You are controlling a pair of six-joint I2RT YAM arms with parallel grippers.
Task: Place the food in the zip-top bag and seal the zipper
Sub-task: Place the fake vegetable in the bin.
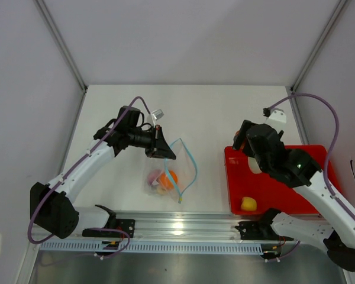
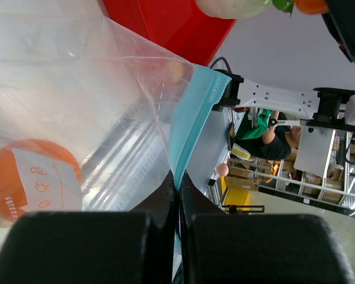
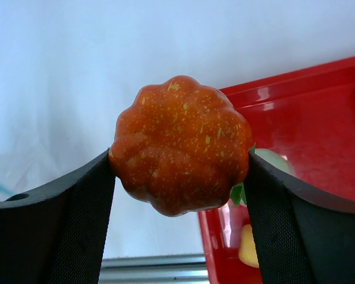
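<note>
Nearest, the right gripper (image 3: pixel 180 163) is standing wide, both inner faces pressing the flanks of the orange pumpkin (image 3: pixel 180 148), which is filling the gap between them and hanging clear of any surface. Just below and behind this hand, the red tray (image 3: pixel 319 118) is carrying a pale piece with a green leaf (image 3: pixel 272 161) close under the fingers and a yellow piece (image 1: pixel 248 204) nearer the arm's base. Well off to this hand's left, the zip-top bag (image 1: pixel 165 171) is hanging floppy from the left gripper (image 2: pixel 177 192), whose jaws are pinching fully together on the bag's upper edge at the zipper (image 2: pixel 192 112). The light-blue strip is looping open away from that hand. Below the left hand, at the bag's bottom, an orange round fruit (image 1: pixel 170 177) and the purple-white garlic bulb (image 1: pixel 152 176) are lying together. Judged step: loading is under way, with the pumpkin ready for carrying across. The next move is calling for a sideways carry to the open mouth beside the left fingers and a release above it. Tray pieces are waiting, and sealing is not yet begun.
</note>
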